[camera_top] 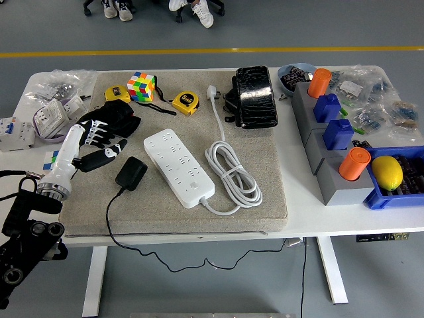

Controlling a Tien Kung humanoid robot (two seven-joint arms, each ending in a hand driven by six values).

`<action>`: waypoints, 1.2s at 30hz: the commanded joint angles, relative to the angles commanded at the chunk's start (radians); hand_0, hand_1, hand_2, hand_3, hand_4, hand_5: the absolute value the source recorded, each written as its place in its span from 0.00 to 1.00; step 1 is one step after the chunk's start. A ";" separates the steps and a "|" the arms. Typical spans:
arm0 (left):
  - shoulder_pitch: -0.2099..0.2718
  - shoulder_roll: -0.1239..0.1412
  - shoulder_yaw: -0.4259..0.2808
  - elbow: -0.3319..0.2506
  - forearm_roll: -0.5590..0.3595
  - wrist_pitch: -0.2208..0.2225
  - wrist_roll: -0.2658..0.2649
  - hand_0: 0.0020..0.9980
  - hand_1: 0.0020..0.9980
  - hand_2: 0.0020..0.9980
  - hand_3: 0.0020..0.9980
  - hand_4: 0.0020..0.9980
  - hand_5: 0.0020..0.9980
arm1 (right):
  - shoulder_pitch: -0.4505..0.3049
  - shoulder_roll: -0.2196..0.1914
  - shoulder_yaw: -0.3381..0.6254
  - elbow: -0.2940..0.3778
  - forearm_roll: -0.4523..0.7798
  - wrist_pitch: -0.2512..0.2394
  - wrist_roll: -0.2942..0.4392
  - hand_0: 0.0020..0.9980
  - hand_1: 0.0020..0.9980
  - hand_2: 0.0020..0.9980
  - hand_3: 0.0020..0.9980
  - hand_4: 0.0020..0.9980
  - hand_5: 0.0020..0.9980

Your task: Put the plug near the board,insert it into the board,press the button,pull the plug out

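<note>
Looking smooth white plastic: power strip (pixel 179 167); matt black: plug (pixel 131 173); rough grey cloth: mat (pixel 265 165); glossy, crinkled: black bag (pixel 255 97).

Left arm (pixel 26 225) cut off at bottom-left corner. Right arm out of frame. Black plug's cable (pixel 199 262) dropping below table's near edge, far end out of sight. Seated people's shoes (pixel 199 10) clipped by top edge, bodies unseen. Contents of clear bags (pixel 56 86) at far left too small to identify. Blue bin (pixel 377 199) cropped by right edge. Small parts bags (pixel 381 99) at far right blurred. Button on power strip (pixel 179 165) too small to make out.
</note>
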 joint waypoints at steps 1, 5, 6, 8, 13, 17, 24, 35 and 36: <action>-0.001 0.000 0.004 0.001 0.026 0.002 0.009 0.67 0.69 0.68 0.69 1.00 0.54 | 0.000 0.000 0.000 0.000 0.000 0.000 0.000 0.48 0.57 0.56 0.51 0.85 0.39; -0.004 -0.002 0.023 0.009 0.147 -0.007 0.085 0.67 0.69 0.68 0.69 1.00 0.54 | 0.000 0.000 0.000 0.000 -0.002 0.001 0.000 0.48 0.57 0.56 0.51 0.85 0.39; -0.004 -0.003 0.025 0.010 0.171 -0.011 0.103 0.69 0.71 0.70 0.70 1.00 0.62 | 0.001 -0.001 0.002 0.001 -0.004 0.001 0.000 0.48 0.57 0.56 0.51 0.85 0.39; -0.002 -0.004 0.030 0.010 0.190 -0.015 0.121 0.69 0.71 0.70 0.70 1.00 0.62 | 0.001 -0.001 0.008 0.002 -0.010 0.001 0.001 0.48 0.57 0.56 0.51 0.85 0.39; -0.012 -0.001 0.062 0.011 0.206 -0.002 0.133 0.59 0.69 0.67 0.70 1.00 0.61 | 0.001 0.000 0.015 0.003 -0.018 0.001 0.001 0.48 0.57 0.56 0.51 0.85 0.39; -0.014 -0.003 0.087 0.018 0.233 -0.001 0.169 0.59 0.69 0.67 0.70 1.00 0.61 | 0.000 0.001 0.017 0.002 -0.017 0.001 0.001 0.48 0.57 0.56 0.51 0.85 0.39; -0.024 -0.009 0.122 0.043 0.262 0.000 0.199 0.47 0.62 0.60 0.69 1.00 0.64 | -0.003 0.000 0.019 0.002 -0.018 0.001 0.001 0.48 0.57 0.57 0.51 0.86 0.39; -0.042 -0.021 0.167 0.064 0.351 0.006 0.259 0.44 0.56 0.55 0.68 1.00 0.63 | -0.002 0.000 0.025 0.004 -0.024 0.000 0.002 0.48 0.57 0.57 0.51 0.86 0.39; -0.044 -0.023 0.167 0.066 0.360 0.006 0.263 0.38 0.47 0.49 0.64 1.00 0.53 | -0.002 0.000 0.024 0.004 -0.024 0.000 0.002 0.48 0.58 0.57 0.51 0.86 0.39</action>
